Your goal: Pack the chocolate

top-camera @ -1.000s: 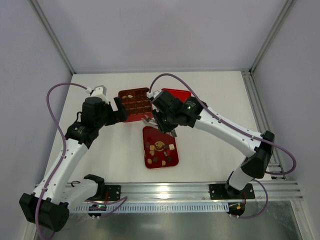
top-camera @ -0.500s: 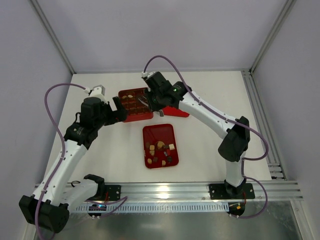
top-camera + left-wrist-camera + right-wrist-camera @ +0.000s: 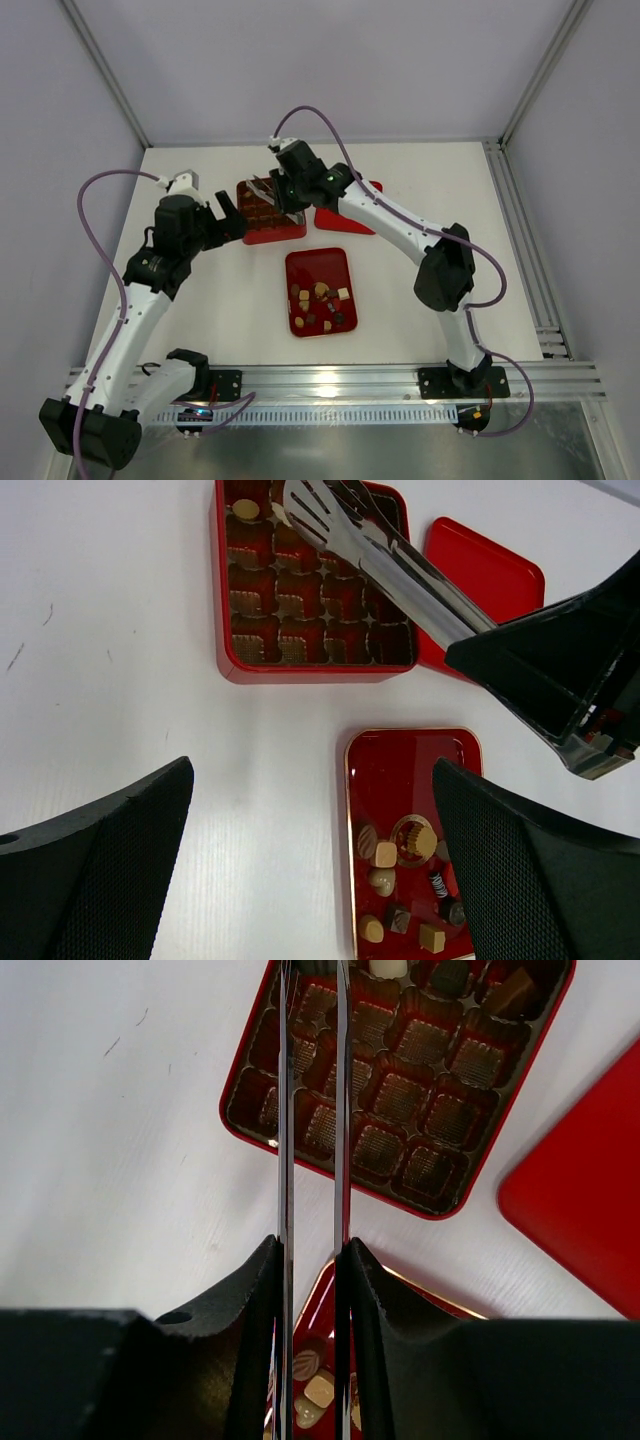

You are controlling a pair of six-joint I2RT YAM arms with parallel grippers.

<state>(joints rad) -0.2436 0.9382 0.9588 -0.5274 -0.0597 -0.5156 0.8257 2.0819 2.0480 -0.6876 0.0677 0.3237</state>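
The left arm is raised from its base and bent at the elbow; the left claw is held wide open, with nothing between its fingers. The right arm is stretched far forward and leftward, and the right claw is clamped on metal tongs.
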